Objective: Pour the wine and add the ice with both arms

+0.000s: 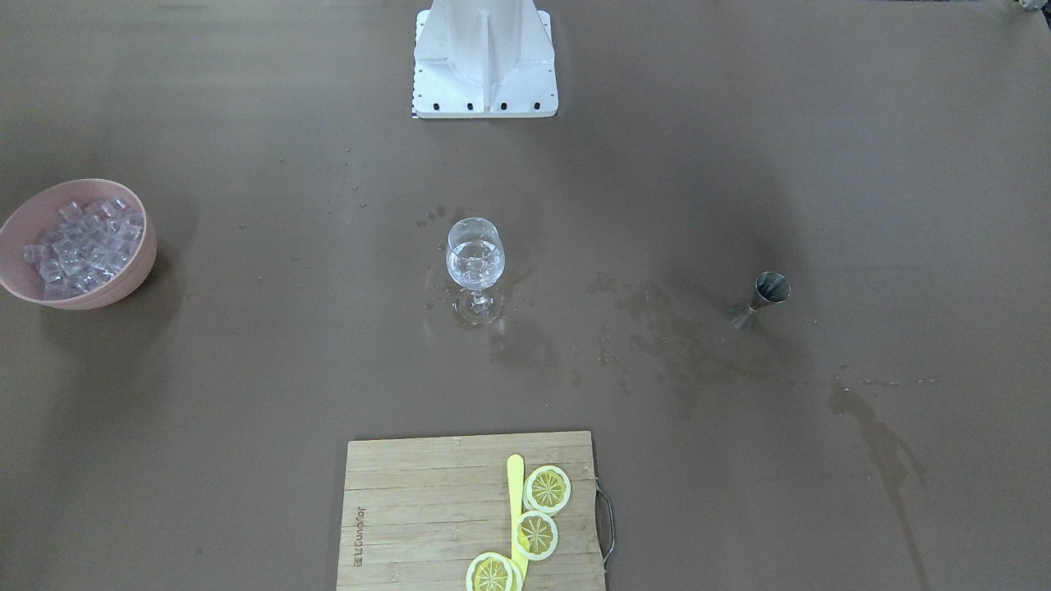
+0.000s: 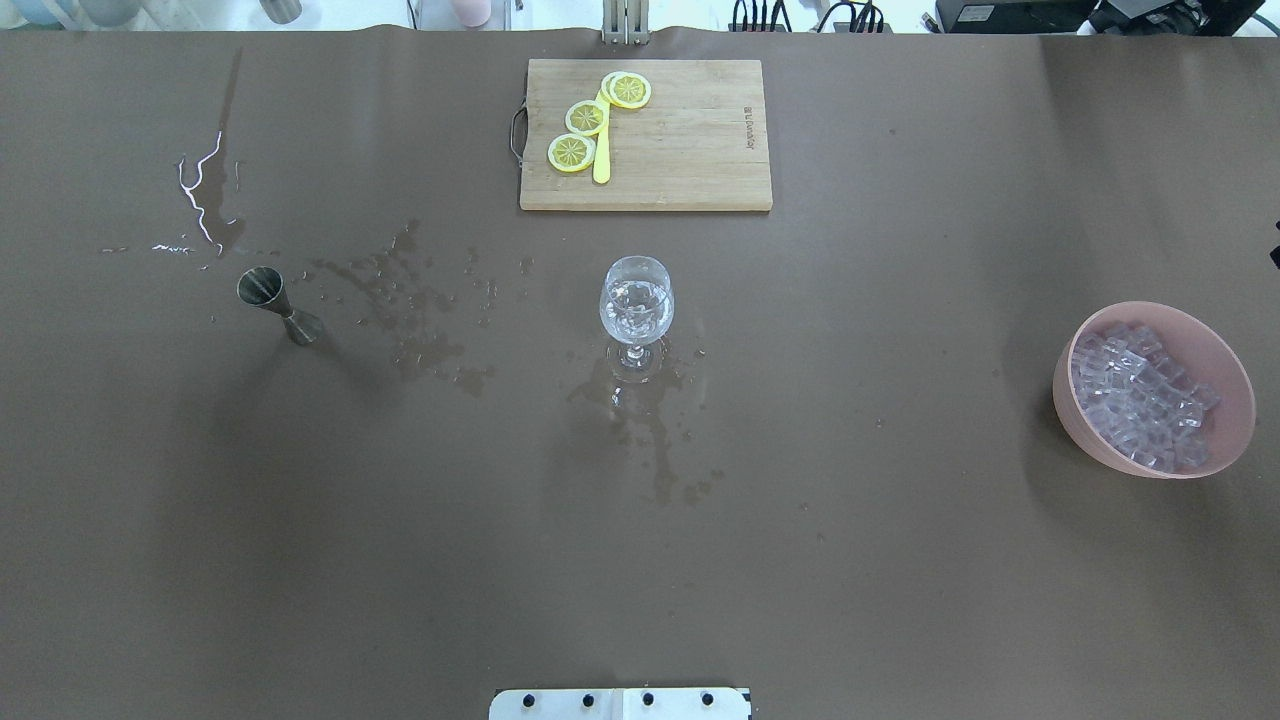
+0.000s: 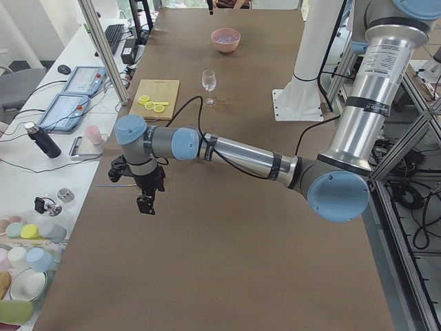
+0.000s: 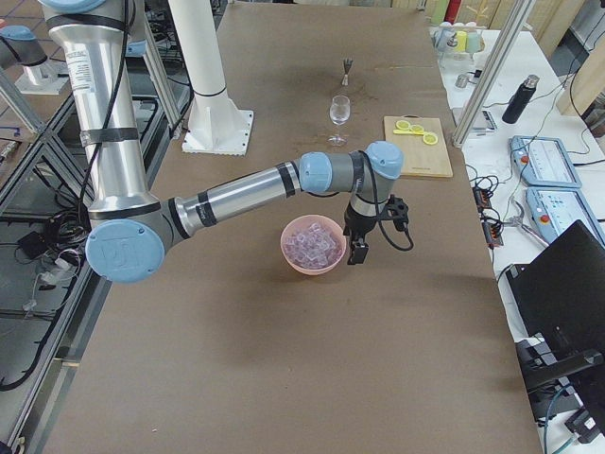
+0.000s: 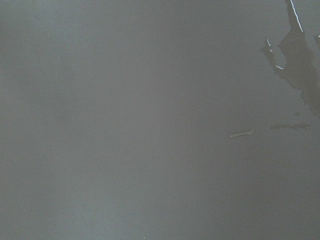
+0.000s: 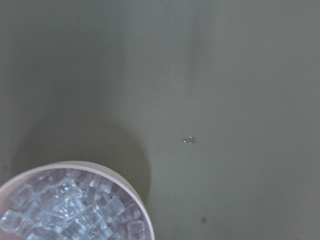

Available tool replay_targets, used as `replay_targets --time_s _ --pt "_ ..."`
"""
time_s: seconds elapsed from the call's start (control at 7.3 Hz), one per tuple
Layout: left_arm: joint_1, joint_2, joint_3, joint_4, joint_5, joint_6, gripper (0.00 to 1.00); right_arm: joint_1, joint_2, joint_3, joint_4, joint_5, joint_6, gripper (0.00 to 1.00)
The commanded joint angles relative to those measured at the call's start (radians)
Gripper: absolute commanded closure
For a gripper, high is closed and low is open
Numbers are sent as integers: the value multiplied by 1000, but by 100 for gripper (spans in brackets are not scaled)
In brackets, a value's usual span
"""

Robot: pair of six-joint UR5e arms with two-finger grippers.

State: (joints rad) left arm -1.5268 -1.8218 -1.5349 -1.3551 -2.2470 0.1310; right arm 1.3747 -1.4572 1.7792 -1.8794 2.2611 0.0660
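Overhead view used for left/right, near/far. The wine glass [image 2: 636, 312] stands upright at mid-surface. Its bowl holds clear contents with whitish glints. The wine [image 1: 474, 261] cannot be told apart from the cubes in it. Dark wet patches [image 2: 640, 420] lie on the brown surface [image 2: 900, 560] around the glass foot and trail toward the near side. More wet spots [image 2: 410, 300] lie between the glass and a metal jigger [image 2: 276, 304], which stands upright at the left. A glinting streak of liquid [image 2: 200, 200] lies beyond the jigger. The ice [image 2: 1138, 405] is heaped in a pink bowl [image 2: 1228, 375] at the right, well apart from the glass. At the far edge lies a wooden cutting board [image 2: 690, 150] carrying three lemon slices [image 2: 572, 152] and a yellow stick-like piece [image 2: 601, 150]. A white pedestal base [image 2: 620, 703] sits at the near edge. Exterior left view: the left arm [image 3: 241, 155] reaches over the end of the surface. The left hand [image 3: 145, 205] points down, above bare surface; its wrist camera shows only brown surface and a wet streak. Its fingers are spread. Exterior right view: the right arm [image 4: 236, 194] extends past the bowl. The right hand [image 4: 357, 253] points down just beside the bowl's rim. Its fingers are spread too. Neither hand appears to hold anything.
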Motion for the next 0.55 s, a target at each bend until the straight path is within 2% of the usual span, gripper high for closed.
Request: replay_targets --time_s 0.0,0.14,0.41 --pt "-33 67 10 -2 -6 59 2 55 -34 -166 221 0 -15 0" --pt "-41 94 13 -10 -6 65 2 75 -32 -229 296 6 -15 0" --pt "-47 133 53 -111 -41 55 2 101 -35 -234 299 37 -14 0"
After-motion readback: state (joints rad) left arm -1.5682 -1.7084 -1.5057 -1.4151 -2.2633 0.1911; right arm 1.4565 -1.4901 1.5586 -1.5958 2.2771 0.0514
